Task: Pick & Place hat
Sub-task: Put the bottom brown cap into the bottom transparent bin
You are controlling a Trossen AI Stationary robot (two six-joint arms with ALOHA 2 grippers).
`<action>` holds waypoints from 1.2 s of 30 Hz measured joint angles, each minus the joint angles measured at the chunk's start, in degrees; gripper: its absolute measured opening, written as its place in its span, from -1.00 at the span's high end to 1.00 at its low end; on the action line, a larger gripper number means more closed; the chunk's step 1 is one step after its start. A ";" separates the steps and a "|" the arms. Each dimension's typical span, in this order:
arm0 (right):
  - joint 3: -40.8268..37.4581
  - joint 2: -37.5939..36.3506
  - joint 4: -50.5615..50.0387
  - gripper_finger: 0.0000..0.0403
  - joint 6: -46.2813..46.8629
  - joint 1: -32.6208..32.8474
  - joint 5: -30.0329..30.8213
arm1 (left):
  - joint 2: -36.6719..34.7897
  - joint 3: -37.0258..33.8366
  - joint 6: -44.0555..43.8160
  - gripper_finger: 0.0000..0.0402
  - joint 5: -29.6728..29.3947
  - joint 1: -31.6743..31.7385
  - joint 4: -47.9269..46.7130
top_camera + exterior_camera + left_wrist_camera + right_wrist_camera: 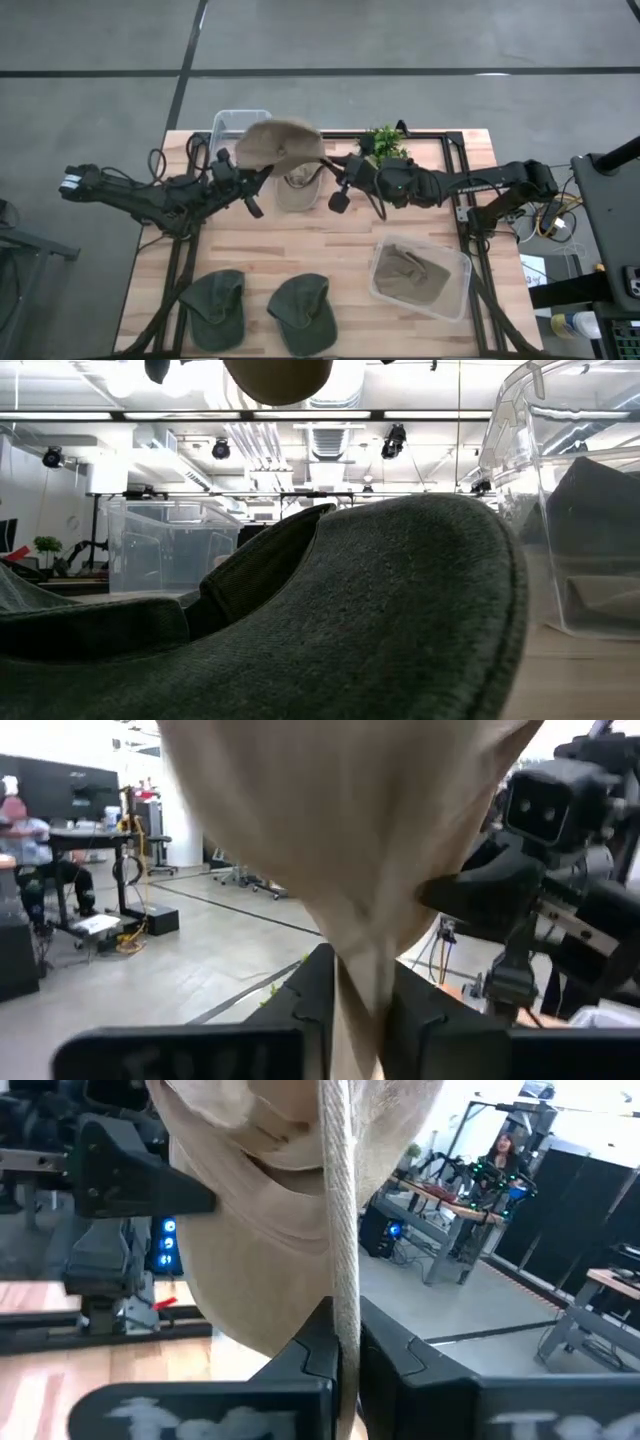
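A tan cap [283, 147] hangs in the air over the table's far middle, between both grippers; its underside [278, 378] shows at the top of the low view. My left gripper [256, 178] is shut on the cap's left side and my right gripper [333, 176] on its right side. Two dark green caps [214, 304] [300, 311] lie flat on the table near its near edge; one [330, 620] fills the low view. Another olive cap [408, 271] lies inside a clear bin [455, 290]. My left gripper [362, 1005] pinches a gathered fold of the tan cap's cloth [358, 945] between its two fingers, coming level from the table's left. The cap is lifted clear of the table. My right gripper [345, 1355] pinches a thin edge of the tan cap [343, 1270] between its two fingers, coming level from the table's right. The cap's bulging crown [255, 1210] stands beyond the fingers, clear of the table.
An empty clear bin [240, 124] stands at the far edge behind the cap, and a small green plant [385, 143] stands at the far edge by the right arm. Bare wood lies at the table's middle. A person sits in the room beyond [500, 1152].
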 joint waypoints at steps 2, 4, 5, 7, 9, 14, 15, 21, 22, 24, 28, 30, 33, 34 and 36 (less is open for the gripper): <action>1.04 0.00 -1.69 0.94 -0.73 0.05 0.43 | -0.02 0.00 0.54 0.63 1.58 0.00 -0.76; 2.79 0.00 -4.66 0.94 -1.11 0.05 0.76 | -0.02 0.02 0.66 0.52 3.08 0.06 -1.73; 3.91 -0.02 -6.46 0.95 -1.10 0.04 1.14 | -0.02 0.02 0.65 0.46 3.77 0.07 -2.04; 6.58 -0.02 -11.10 0.95 -1.32 0.00 1.59 | -0.02 0.02 0.58 0.33 3.83 0.07 -2.49; 9.38 -0.02 -15.40 0.95 -1.13 -0.15 1.82 | -0.02 0.02 0.43 0.21 3.78 0.07 -2.78; 17.04 -0.02 -27.58 0.95 -0.94 -0.28 3.97 | -0.02 0.00 -0.33 0.03 3.39 0.07 -5.56; 19.11 -0.05 -31.01 0.95 -0.12 -0.37 4.12 | -0.02 -0.02 -1.01 0.02 3.13 0.07 -6.71; 30.84 -0.25 -51.96 0.96 7.23 -0.88 3.98 | -0.02 -0.04 -2.47 0.01 2.86 0.04 -12.82; 32.75 -0.24 -55.92 0.96 8.77 -0.96 3.82 | -0.02 -0.05 -2.90 0.01 2.89 0.04 -13.81; 36.82 -0.24 -63.94 0.96 11.84 -1.02 3.49 | -0.02 -0.07 -4.20 0.01 2.93 0.04 -15.42; 44.63 -0.26 -80.52 0.96 19.99 -0.98 -0.10 | -0.02 -0.07 -5.69 0.01 3.19 0.04 -17.67; 47.94 -0.26 -87.76 0.96 24.89 -1.04 -4.25 | -0.02 -0.07 -6.10 0.01 3.21 0.03 -17.78; 51.68 -0.26 -97.35 0.96 31.50 -1.02 -11.41 | -0.02 -0.07 -6.13 0.01 3.19 0.00 -17.79; 52.39 -0.28 -100.25 0.95 33.42 -1.02 -14.24 | -0.02 -0.07 -6.13 0.01 3.19 0.00 -17.78; 52.49 -0.38 -102.09 0.95 35.30 -0.96 -19.68 | -0.02 -0.07 -6.19 0.01 3.19 0.00 -17.78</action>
